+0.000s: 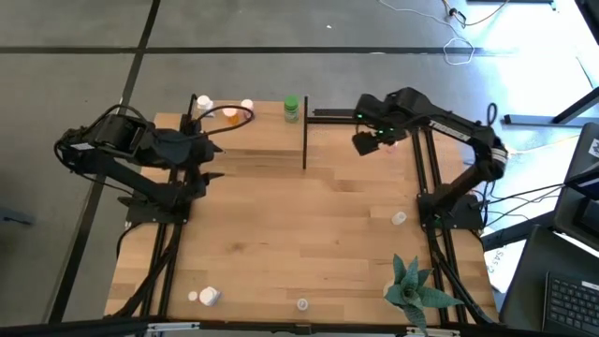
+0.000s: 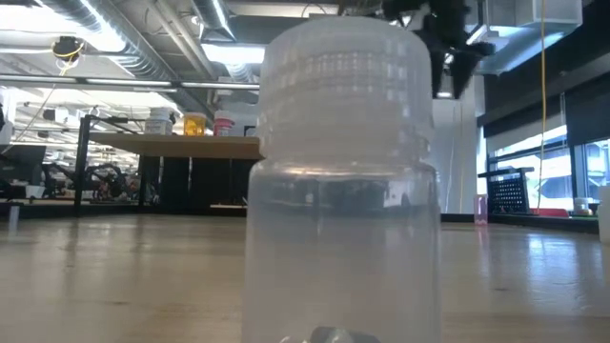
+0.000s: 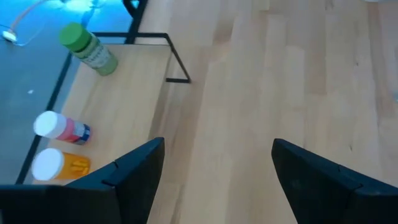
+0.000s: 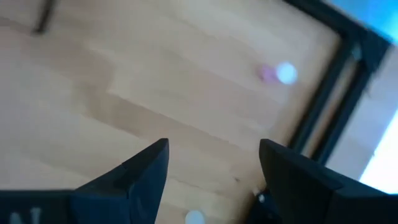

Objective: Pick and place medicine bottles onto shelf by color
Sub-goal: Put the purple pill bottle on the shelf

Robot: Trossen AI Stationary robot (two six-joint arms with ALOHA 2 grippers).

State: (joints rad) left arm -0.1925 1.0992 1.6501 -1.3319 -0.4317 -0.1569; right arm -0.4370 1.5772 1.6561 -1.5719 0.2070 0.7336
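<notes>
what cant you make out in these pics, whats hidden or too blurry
- Low view: a clear bottle right at the lens blocks the middle of the view.
- High view: the bottles on the shelf beside the green bottle are too small to count or colour surely; the left gripper covers part of it.
- Right wrist view: a pink bottle past the open right gripper is blurred, label unreadable.

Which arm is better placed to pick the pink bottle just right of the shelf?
Right, most likely. Its open end effector hangs close to the pink bottle, which shows just ahead in the right wrist view. The left end effector is at the far end of the shelf, farther away.
</notes>
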